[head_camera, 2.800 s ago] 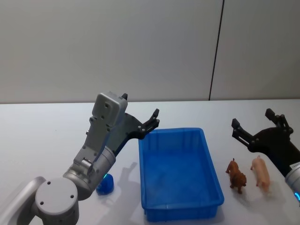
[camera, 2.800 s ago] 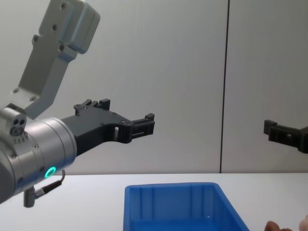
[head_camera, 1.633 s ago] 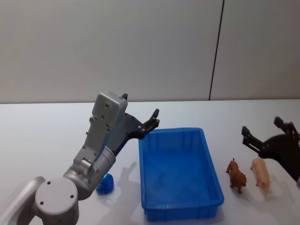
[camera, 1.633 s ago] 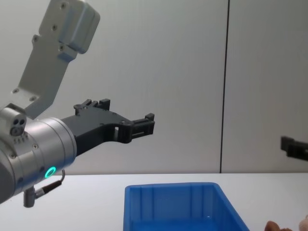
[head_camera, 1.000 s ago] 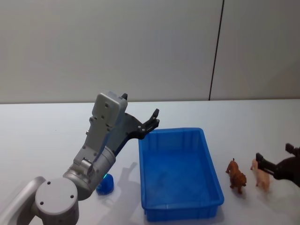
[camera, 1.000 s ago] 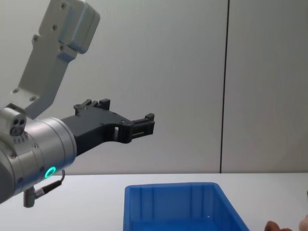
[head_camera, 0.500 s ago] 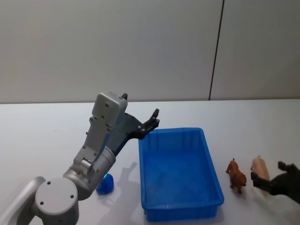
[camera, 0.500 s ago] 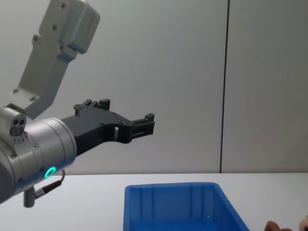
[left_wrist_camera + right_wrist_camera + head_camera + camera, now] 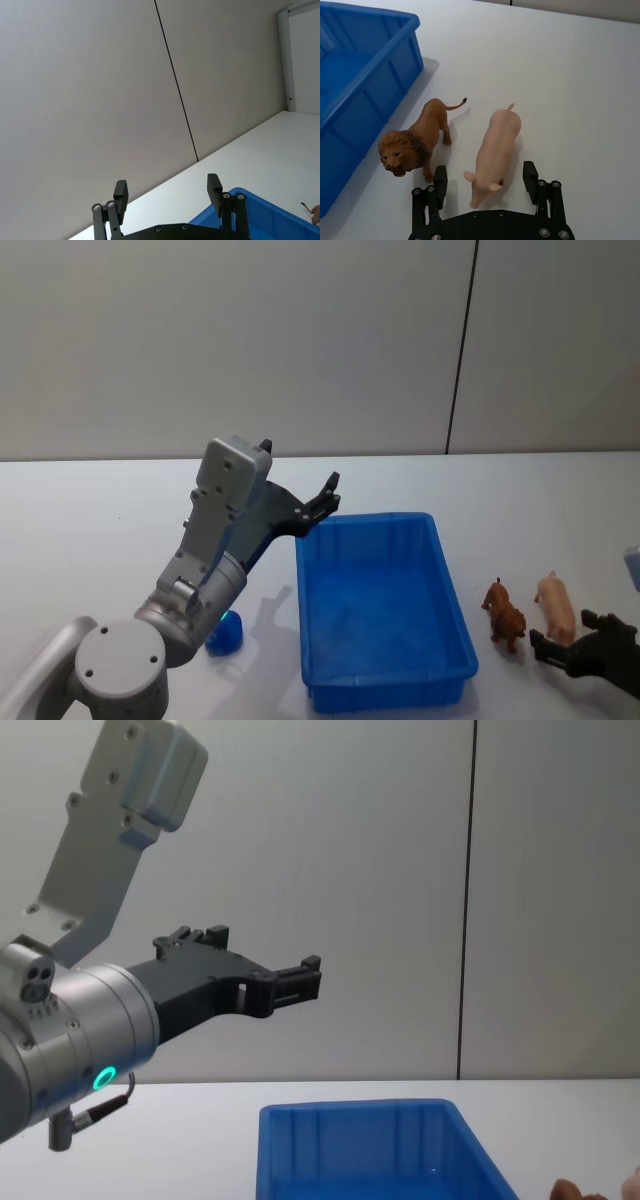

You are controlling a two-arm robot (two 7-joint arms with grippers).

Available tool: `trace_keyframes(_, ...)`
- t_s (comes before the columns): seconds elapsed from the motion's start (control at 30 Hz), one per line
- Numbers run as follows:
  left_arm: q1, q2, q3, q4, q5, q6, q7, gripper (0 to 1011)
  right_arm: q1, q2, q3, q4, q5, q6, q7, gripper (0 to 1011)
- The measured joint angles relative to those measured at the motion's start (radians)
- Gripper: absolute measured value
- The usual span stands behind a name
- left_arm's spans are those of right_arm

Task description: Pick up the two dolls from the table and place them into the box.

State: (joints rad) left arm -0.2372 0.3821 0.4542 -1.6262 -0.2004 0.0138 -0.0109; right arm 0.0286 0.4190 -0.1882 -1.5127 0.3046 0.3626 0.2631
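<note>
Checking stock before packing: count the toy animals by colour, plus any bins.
Brown toy animals: 1, the lion
Pink toy animals: 1, the pig
Blue bins: 1, the bin
Total: 3

The white table (image 9: 100, 530) bears the blue box (image 9: 365, 519), with the brown doll (image 9: 504, 613) and pink doll (image 9: 556, 607) beside it.
</note>
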Motion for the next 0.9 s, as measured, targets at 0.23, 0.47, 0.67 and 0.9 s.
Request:
trace_keyframes(0.23, 0.0, 0.0, 0.0, 0.0, 0.0, 0.0, 0.0, 1001, 0.006, -0.008, -0.005, 0.017, -0.001, 0.007, -0.005, 768)
trace_keyframes(0.47, 0.0, 0.0, 0.0, 0.0, 0.0, 0.0, 0.0, 1001, 0.014, -0.015, -0.008, 0.03, -0.003, 0.001, -0.015, 538)
trace_keyframes(0.67, 0.0, 0.0, 0.0, 0.0, 0.0, 0.0, 0.0, 1001, 0.018, -0.018, -0.008, 0.033, -0.01, -0.018, -0.022, 361)
trace_keyframes(0.9, 0.0, 0.0, 0.0, 0.0, 0.0, 0.0, 0.0, 1001, 0.019, -0.018, -0.009, 0.022, -0.029, -0.063, -0.032, 338)
